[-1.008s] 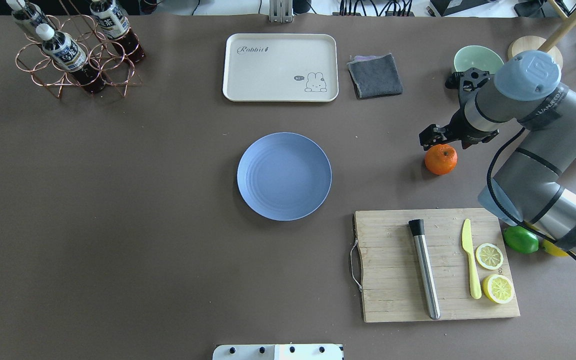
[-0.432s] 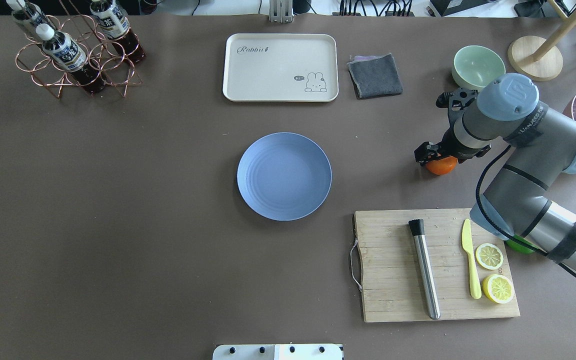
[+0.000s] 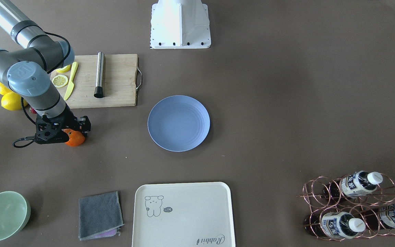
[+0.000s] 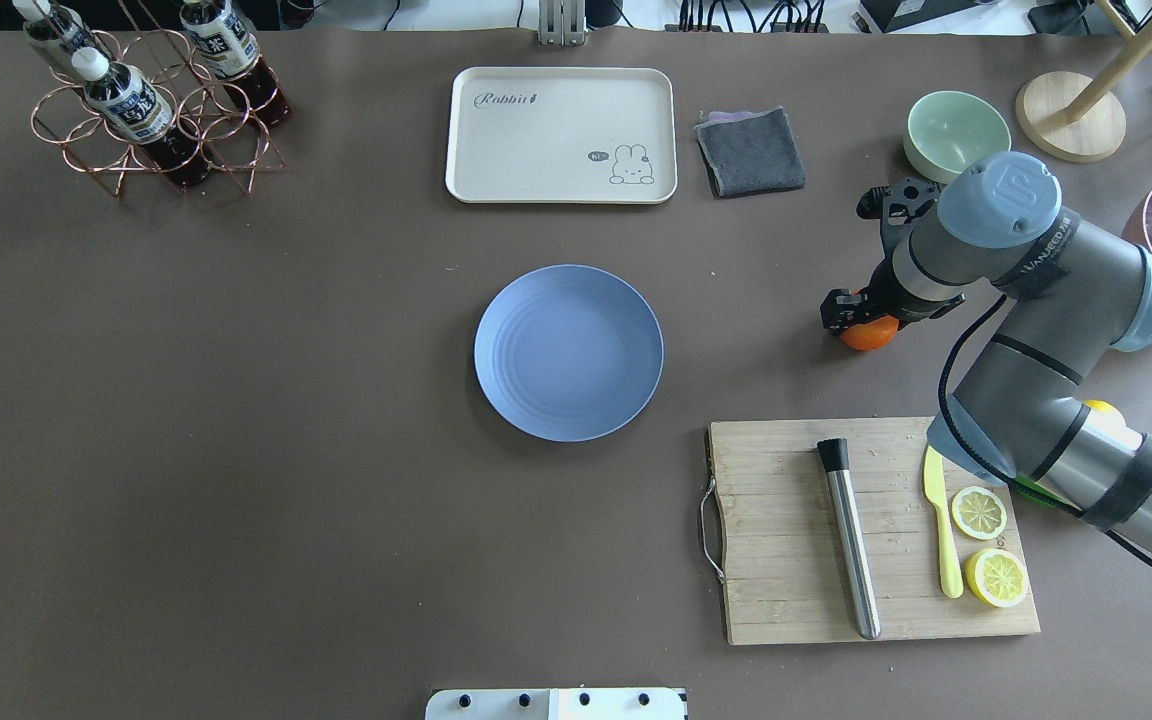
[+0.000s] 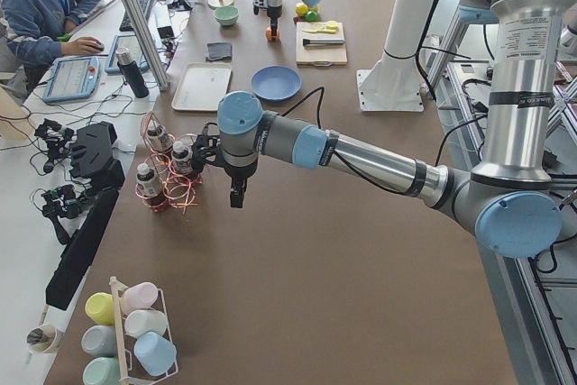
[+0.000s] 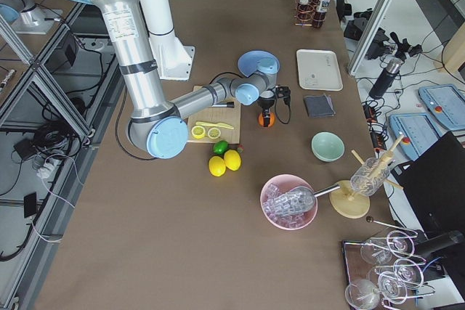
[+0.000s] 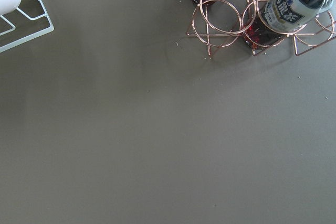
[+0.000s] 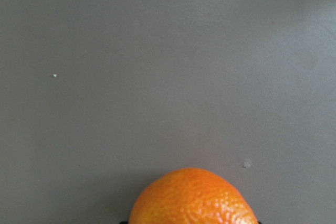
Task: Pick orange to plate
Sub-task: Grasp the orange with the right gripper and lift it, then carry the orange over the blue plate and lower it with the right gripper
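The right gripper hangs low over the orange, and the fruit's top is hidden under its fingers. Whether they clamp the orange or stand loose around it I cannot tell. Near the fingers, on the robot's side, lies the cutting board. The green bowl stands near them on the other side. Farther off, toward the table's middle, the plate lies well apart from the fingers and the orange. Farthest away, the left gripper hangs beside the bottle rack, and I cannot tell whether its fingers are apart or closed.
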`<state>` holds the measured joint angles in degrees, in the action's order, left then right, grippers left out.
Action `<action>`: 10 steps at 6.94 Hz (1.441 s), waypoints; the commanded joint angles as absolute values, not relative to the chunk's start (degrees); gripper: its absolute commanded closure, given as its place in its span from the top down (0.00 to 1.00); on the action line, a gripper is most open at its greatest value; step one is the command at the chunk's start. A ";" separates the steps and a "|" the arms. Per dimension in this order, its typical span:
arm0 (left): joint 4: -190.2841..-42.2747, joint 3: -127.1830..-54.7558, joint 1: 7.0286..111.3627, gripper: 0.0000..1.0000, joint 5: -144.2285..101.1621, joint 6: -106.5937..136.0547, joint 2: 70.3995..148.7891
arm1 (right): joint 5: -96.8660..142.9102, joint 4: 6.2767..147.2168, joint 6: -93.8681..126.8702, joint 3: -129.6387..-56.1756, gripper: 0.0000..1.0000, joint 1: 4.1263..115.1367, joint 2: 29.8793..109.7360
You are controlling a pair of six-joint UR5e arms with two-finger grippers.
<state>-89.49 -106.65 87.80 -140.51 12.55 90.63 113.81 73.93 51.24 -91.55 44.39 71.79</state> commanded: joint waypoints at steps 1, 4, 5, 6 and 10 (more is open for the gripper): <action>-92.53 -106.35 87.80 0.98 -140.54 12.57 88.78 | 113.21 74.79 58.29 -92.29 0.00 40.89 66.22; -92.29 -105.56 87.72 0.98 -140.01 12.57 88.33 | 108.03 87.95 73.07 -89.93 0.00 32.81 48.57; -92.20 -105.38 87.71 0.98 -140.01 12.57 88.24 | 105.23 88.07 76.08 -86.26 0.00 30.35 44.51; -92.11 -105.21 87.71 0.98 -140.01 12.57 88.16 | 103.64 87.89 78.55 -80.13 0.00 29.19 38.99; -92.29 -105.64 87.71 0.98 -140.01 12.57 86.31 | 101.87 87.54 79.11 -75.15 0.00 27.25 36.30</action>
<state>-92.28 -105.59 87.74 -140.01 12.57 86.38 102.10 87.55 79.37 -75.40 27.41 36.20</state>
